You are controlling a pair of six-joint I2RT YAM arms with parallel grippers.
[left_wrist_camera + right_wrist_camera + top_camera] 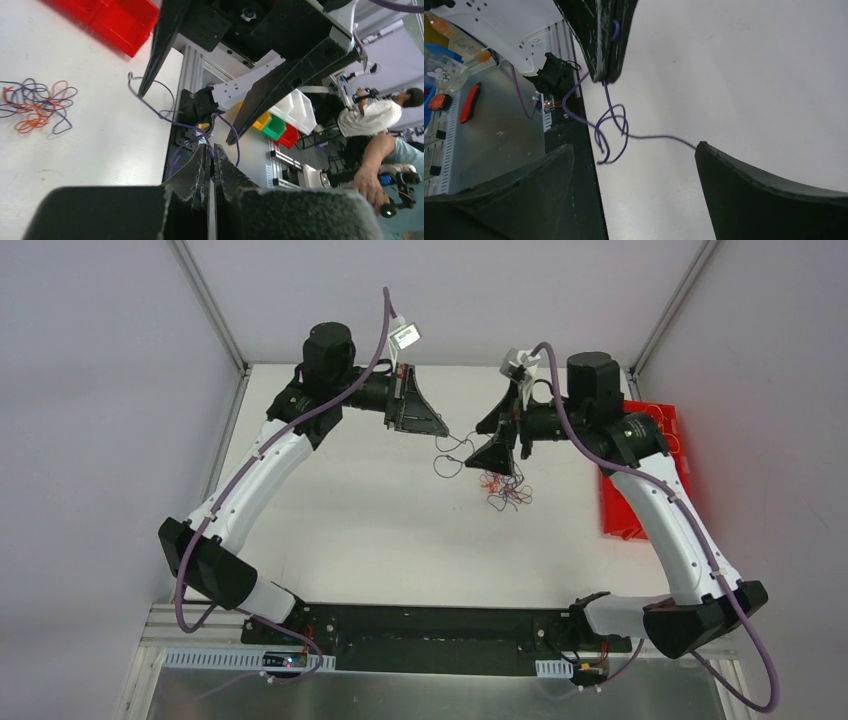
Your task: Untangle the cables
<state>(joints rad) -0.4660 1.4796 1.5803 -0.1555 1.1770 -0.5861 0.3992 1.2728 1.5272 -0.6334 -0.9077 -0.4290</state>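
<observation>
My left gripper [443, 432] is shut on a thin purple cable [450, 455] and holds it above the table. The left wrist view shows the cable [165, 112] pinched between my closed fingers [210, 150]. In the right wrist view the cable [616, 120] hangs in loops from those shut fingers [604, 45], and one strand reaches my right fingertip [700, 146]. My right gripper [634, 146] is wide open and empty, facing the left one [482, 440]. A tangle of orange, red and purple cables [505, 490] lies on the table below it, and also shows in the left wrist view [35, 102].
A red bin [640, 470] stands at the table's right edge, also in the left wrist view [110, 20]. The black mounting rail [430, 625] runs along the near edge. People and coloured bins [285, 120] are beyond the table.
</observation>
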